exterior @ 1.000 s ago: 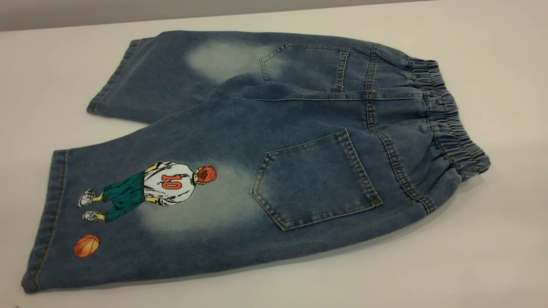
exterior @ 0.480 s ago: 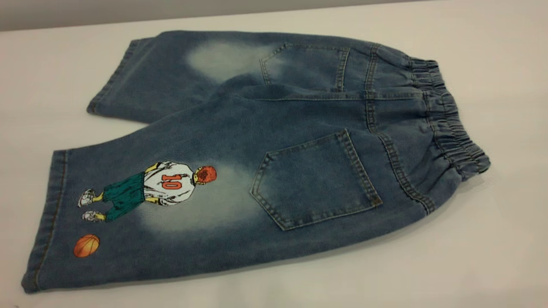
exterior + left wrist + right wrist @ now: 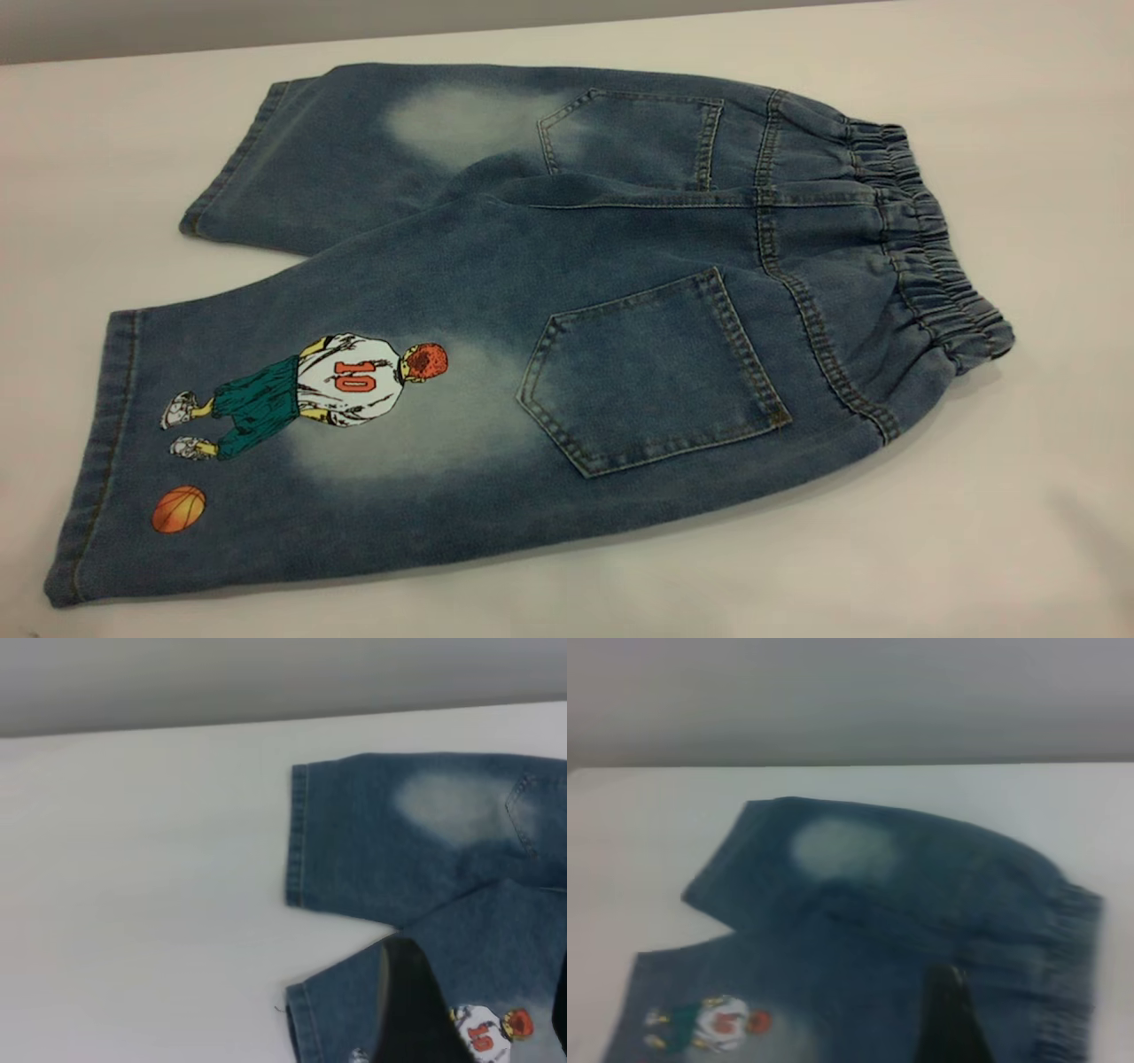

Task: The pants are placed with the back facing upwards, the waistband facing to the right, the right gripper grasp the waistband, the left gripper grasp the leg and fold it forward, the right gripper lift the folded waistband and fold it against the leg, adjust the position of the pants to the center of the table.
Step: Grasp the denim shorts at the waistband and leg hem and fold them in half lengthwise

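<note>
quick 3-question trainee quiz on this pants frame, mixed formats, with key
1. True or false: the pants are already folded in half.
2. The waistband lies at which end in the exterior view? A) right B) left C) near edge
3. Fill in: the printed player's shirt on the leg shows number ___.

Key: 1 false, they lie flat on the table, both pockets showing; 2 A; 3 10.

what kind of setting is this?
Likely a lab test bench: a bare white table against a plain grey wall, holding only the pants, with wrist cameras looking down on them.
</note>
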